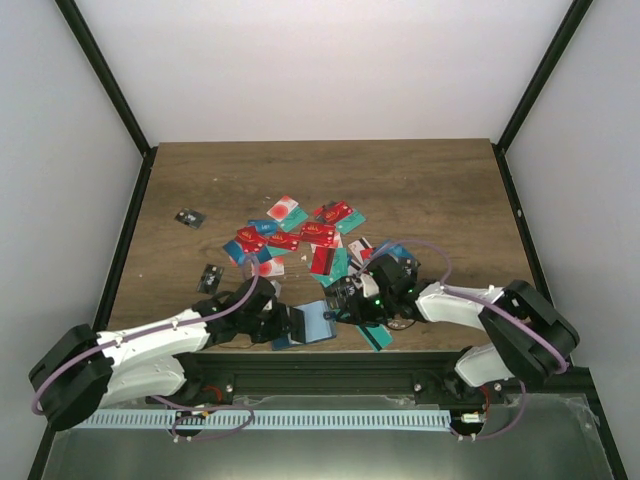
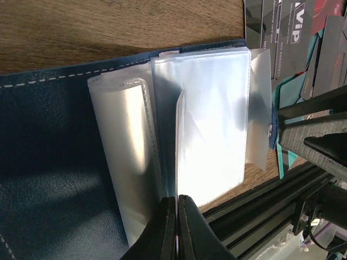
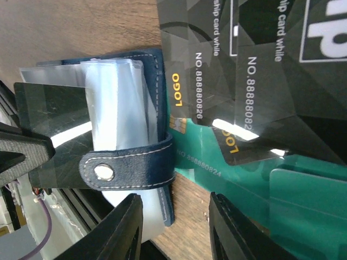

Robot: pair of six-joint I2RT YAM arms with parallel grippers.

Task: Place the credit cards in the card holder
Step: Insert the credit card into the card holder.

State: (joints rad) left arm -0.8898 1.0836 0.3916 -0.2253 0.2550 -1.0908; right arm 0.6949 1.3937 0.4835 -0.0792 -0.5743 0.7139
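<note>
Holder point(image 1: 313, 322) lies open at the tabletop's point(image 1: 420, 180) near edge, between both arms. Left fingers point(image 2: 162, 227) are pinched shut on a black card point(image 2: 211, 124). Right fingers point(image 3: 127, 227), half-spread and empty, hover at the strap point(image 3: 130, 168). A teal card point(image 3: 260, 184) lies just beside them.

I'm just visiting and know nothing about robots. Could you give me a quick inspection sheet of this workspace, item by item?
Surface: brown wooden table.
Job's things: credit cards heaped mid-table; card holder lying open at the near edge, clear sleeves showing.
Stray cards: two black ones left of the heap.
Hands: left hand shut on a black card; right hand open, fingers either side of the holder's strap edge.
Cables: purple cables loop along both arms.
Surroundings: white walls, black frame posts, metal rail in front.
</note>
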